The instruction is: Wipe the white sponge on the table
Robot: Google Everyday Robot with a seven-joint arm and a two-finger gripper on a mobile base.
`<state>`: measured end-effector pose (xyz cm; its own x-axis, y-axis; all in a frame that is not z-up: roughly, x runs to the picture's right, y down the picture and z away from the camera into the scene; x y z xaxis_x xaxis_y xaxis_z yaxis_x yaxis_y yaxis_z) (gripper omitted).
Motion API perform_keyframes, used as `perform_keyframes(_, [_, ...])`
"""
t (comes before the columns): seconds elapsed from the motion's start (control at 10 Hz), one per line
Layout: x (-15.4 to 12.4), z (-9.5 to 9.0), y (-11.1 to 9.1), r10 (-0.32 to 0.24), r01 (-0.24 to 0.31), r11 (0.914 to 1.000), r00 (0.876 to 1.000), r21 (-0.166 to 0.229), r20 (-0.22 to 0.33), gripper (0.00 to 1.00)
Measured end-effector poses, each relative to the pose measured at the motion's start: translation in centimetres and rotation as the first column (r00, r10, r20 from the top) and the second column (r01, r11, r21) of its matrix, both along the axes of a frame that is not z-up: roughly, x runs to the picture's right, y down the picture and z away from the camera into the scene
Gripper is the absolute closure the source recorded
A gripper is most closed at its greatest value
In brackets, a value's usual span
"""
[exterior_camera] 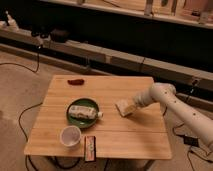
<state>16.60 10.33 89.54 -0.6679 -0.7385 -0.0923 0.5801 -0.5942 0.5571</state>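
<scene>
Pincer (131,106) at the white sponge (121,107) on the table (120,142).

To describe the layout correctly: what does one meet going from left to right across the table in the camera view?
The green plate → white sponge → gripper, at the sponge's right edge → arm. The cup, red thing and small box overlap the plate sideways, so left out.

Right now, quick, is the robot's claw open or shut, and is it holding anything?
Claw: at the white sponge on the table; whether it is open or gripping cannot be told.
</scene>
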Motion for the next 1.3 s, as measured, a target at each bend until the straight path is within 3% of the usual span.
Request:
perform_keyframes(0.4, [-2.4, 1.4, -0.5, -0.027, 0.027, 0.9984, 1.000, -0.050, 0.002, 0.38])
perform_keyframes(0.6, [-1.7, 2.3, 0.1, -0.040, 0.031, 0.9937, 0.996, -0.107, -0.080, 0.38])
perform_keyframes(0.9, [-1.0, 3.0, 1.3, -0.054, 0.019, 0.9839, 0.980, -0.178, -0.193, 0.38])
perform_keyframes(1.1, [-2.4, 2.7, 1.6, -0.059, 0.020, 0.9807, 0.979, -0.194, -0.197, 0.47])
perform_keyframes(1.3, [-4.1, 2.4, 1.6, -0.061, 0.027, 0.9810, 0.982, -0.192, -0.177, 0.67])
